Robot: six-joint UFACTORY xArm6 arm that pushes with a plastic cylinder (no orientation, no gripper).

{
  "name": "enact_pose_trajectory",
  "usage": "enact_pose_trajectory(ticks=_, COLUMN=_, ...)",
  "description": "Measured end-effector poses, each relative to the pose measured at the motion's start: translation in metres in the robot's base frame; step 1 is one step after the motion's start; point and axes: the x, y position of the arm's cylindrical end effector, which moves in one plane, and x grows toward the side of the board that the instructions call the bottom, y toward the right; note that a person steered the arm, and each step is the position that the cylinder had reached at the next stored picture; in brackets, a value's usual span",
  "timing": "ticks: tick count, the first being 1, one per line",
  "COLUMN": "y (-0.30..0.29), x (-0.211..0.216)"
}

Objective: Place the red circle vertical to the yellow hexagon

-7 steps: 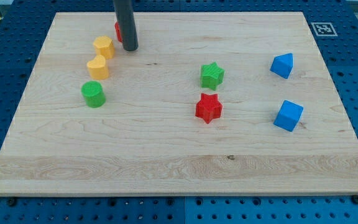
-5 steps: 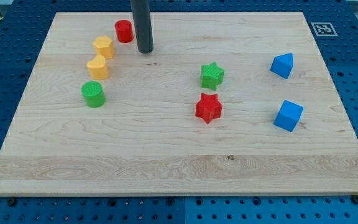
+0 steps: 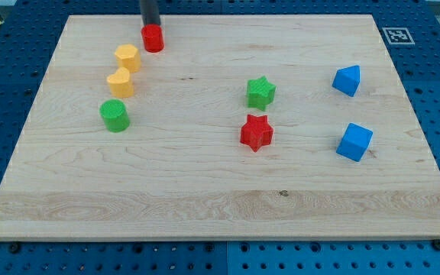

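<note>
While my tip (image 3: 151, 25) sits just behind the red circle (image 3: 153, 38), seemingly touching its top side and holding nothing, the yellow hexagon (image 3: 127, 57) lies lower-left; pushing toward the view's left lines them up.

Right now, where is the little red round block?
The red circle sits near the view's top left on the board, just up and right of the yellow hexagon, with my tip right behind it.

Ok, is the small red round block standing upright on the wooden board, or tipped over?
Upright: the red circle shows its flat round top, with my tip just behind it.
</note>
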Motion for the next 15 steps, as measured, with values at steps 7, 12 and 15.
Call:
enact_pose_trajectory(ticks=7, y=0.052, x=0.097)
enact_pose_trajectory(ticks=12, y=0.065, x=0.094)
enact_pose_trajectory(ticks=15, y=0.066, x=0.079)
